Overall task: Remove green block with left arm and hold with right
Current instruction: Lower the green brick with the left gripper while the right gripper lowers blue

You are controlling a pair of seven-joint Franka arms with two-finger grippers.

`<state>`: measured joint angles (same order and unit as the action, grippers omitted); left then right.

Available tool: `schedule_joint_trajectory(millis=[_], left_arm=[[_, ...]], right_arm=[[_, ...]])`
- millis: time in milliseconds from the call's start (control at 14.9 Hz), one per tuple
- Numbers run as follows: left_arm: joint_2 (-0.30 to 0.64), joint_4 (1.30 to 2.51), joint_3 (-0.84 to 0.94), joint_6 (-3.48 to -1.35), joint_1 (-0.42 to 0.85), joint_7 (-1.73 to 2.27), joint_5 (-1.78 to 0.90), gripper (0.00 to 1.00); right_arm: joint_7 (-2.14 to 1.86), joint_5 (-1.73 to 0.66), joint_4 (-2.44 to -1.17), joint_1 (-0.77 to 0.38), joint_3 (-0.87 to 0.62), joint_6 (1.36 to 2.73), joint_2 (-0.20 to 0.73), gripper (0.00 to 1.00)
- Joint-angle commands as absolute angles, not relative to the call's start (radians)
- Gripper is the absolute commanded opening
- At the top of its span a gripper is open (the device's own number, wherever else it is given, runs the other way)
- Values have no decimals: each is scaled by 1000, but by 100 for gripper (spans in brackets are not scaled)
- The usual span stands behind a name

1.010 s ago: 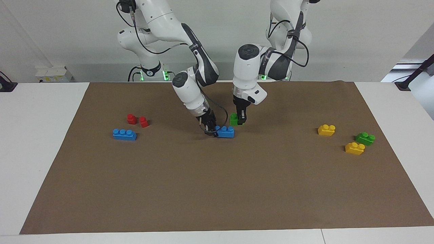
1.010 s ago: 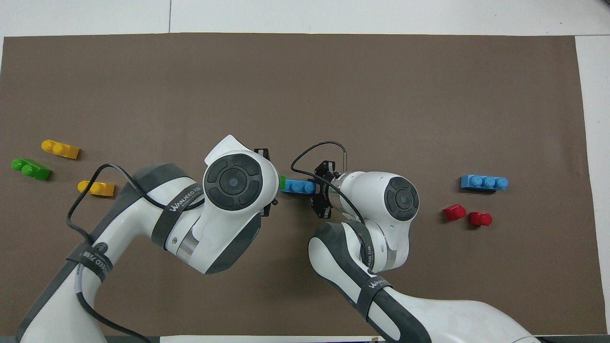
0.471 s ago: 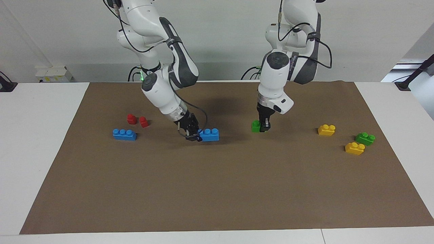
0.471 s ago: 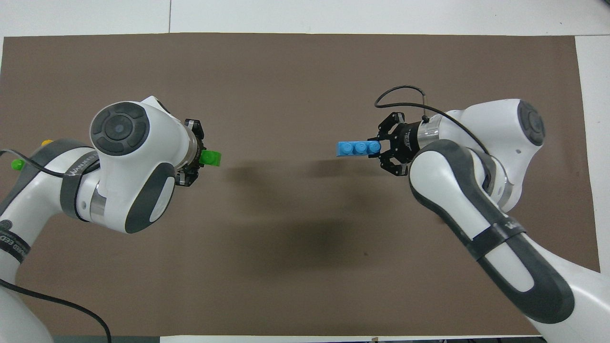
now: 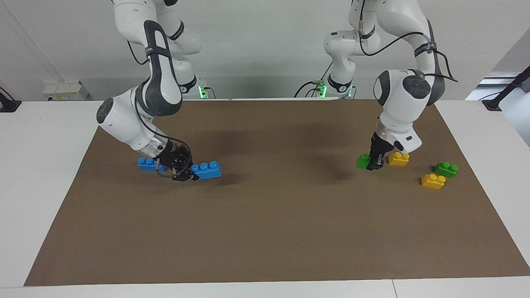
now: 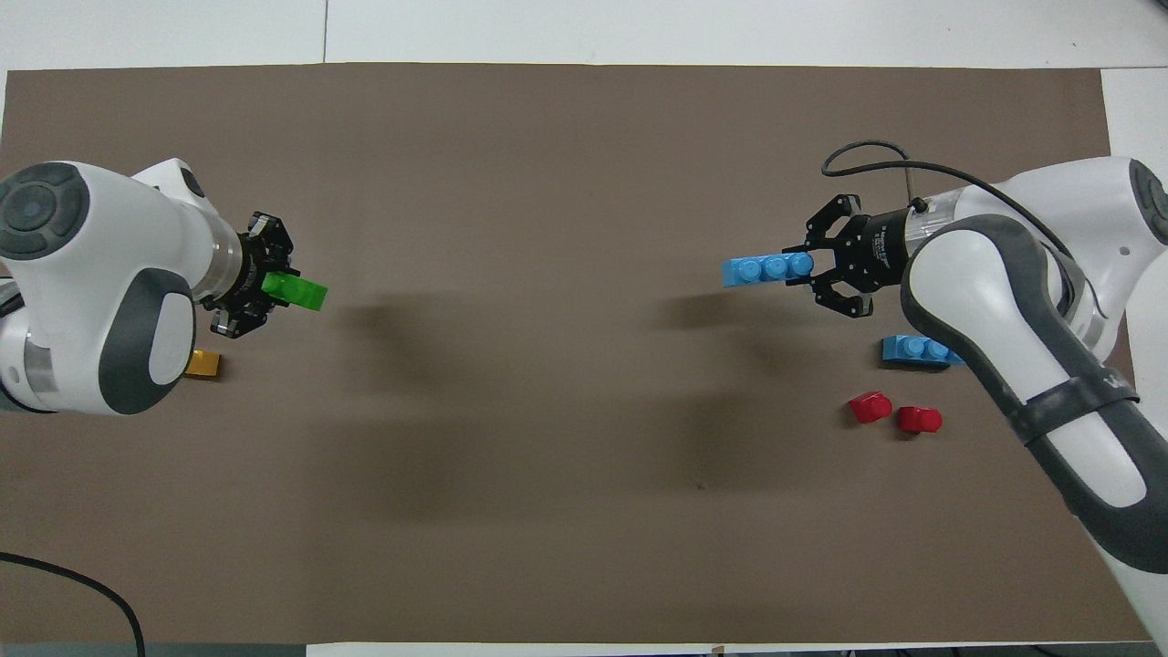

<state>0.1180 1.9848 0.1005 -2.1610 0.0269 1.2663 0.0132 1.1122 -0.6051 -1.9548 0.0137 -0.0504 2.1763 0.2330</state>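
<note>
- Clearly, the left gripper [image 5: 374, 164] was clenched on the green block [image 5: 363, 161], carrying it low over the brown mat [image 5: 265, 231] at the left arm's end of the table
- As a landmark, the yellow brick [image 5: 398, 158] nearest the robots sat just beside the gripper; a second yellow brick [image 5: 433, 181] and a spare green brick [image 5: 446, 169] lay near it, closer to the table's end
- Meanwhile the right gripper [image 5: 185, 174] was clamped on one end of a blue brick [image 5: 206, 170], holding it up, well apart from that yellow brick, at the right arm's end
- A second blue brick [image 5: 147, 164] lay on the mat close by that gripper, and two red pieces [image 6: 894, 413] lay near it
- Judged from this, the two bricks were already parted, so the step in hand was setting the green block down
- To do it well, the left arm should have lowered it straight onto bare mat clear of the yellow brick, and let go only once it rested flat
- The right arm needed only a firm, level hold; a grip at one end could let the brick droop
</note>
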Motion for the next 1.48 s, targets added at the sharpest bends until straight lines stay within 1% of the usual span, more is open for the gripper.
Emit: schedule_joint_trajectory(millis=[0, 135, 404, 673, 1144, 1212, 1279, 1346, 1413], left_arm=[[127, 2002, 112, -2193, -37, 1139, -3, 0], [144, 2002, 110, -2232, -64, 1105, -3, 0], [199, 2002, 109, -2308, -123, 1011, -3, 0], [274, 1993, 107, -2397, -129, 997, -2, 0], [327, 1988, 107, -2467, -149, 965, 5, 0], [328, 1987, 107, -2468, -149, 965, 5, 0], [333, 1987, 106, -2471, -149, 966, 6, 0], [339, 1987, 106, -2477, -150, 966, 6, 0], [342, 1987, 106, -2482, -150, 966, 6, 0]], right_arm=[[959, -594, -1944, 135, -64, 2135, 277, 0], [914, -592, -1944, 158, -63, 2138, 301, 0], [910, -591, -1950, 198, -61, 2140, 311, 0], [916, -594, -1970, 196, -61, 2172, 324, 0], [913, -594, -2032, 192, -61, 2252, 322, 0], [914, -592, -2039, 187, -61, 2266, 322, 9], [916, -592, -2039, 184, -61, 2257, 322, 30], [917, -592, -2039, 184, -61, 2249, 321, 65], [919, -592, -2036, 181, -61, 2237, 319, 78]])
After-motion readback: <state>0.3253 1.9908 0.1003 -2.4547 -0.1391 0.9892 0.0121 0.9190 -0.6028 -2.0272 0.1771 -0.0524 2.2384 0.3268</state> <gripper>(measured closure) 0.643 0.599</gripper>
